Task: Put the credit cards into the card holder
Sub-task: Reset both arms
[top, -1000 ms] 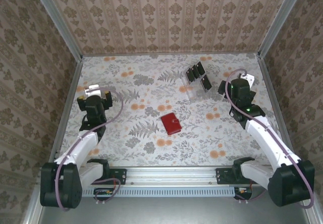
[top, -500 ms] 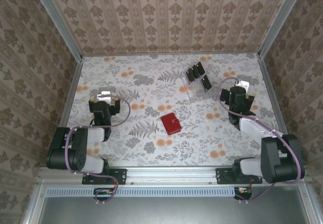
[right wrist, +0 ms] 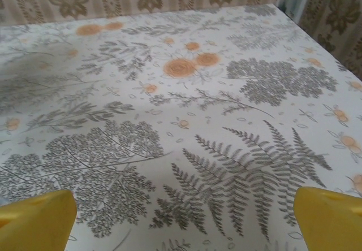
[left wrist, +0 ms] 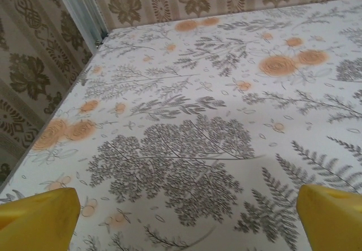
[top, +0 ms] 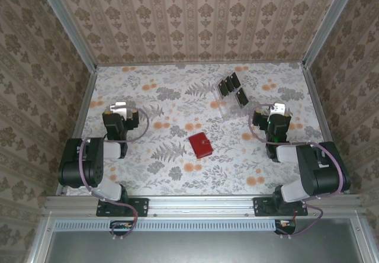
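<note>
top external view: left gripper [top: 121, 114] and right gripper [top: 271, 116] have jaws wide apart, both empty; card holder [top: 201, 145] lies between them, untouched.

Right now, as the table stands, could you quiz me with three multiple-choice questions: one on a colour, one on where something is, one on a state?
1. What colour is the card holder? A blue; B red; C green.
2. Where are the credit cards? A standing in the clear rack beyond the card holder; B inside the card holder; C stacked on top of it.
3. How are the left gripper and right gripper? A both open, empty; B both shut; C one holds a card.

Answers: 1 B, it lies closed and plainly red; 2 A, the black cards stand in the rack's slots; 3 A, the jaws stand wide apart, nothing between.
</note>
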{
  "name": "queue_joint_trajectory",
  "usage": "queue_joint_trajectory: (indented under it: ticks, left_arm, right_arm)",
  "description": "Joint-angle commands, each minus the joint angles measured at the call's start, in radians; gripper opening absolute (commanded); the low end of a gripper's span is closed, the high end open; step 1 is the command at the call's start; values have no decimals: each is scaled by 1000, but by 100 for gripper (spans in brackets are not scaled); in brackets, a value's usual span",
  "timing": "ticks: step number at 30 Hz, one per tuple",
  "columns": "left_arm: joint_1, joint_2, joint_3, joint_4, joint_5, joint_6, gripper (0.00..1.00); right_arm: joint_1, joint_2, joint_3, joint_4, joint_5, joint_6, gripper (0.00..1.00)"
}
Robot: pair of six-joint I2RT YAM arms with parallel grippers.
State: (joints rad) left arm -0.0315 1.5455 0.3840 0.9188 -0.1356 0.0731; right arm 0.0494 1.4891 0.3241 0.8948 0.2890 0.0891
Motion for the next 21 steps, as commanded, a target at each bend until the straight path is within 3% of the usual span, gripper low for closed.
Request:
queue_joint_trajectory:
  ticks: [1,5,21]
  left_arm:
    - [5,2,14,-37,48,-35,100]
    - [7,1,18,-40,51,-36,100]
    - [-2,2,13,-31,35,-29,100]
  right_arm:
    - [-6,46,-22,170,-53,-25,100]
    - [-26,41,77,-34,-103,-14,100]
    - [3,42,66,-5,-49,-34,100]
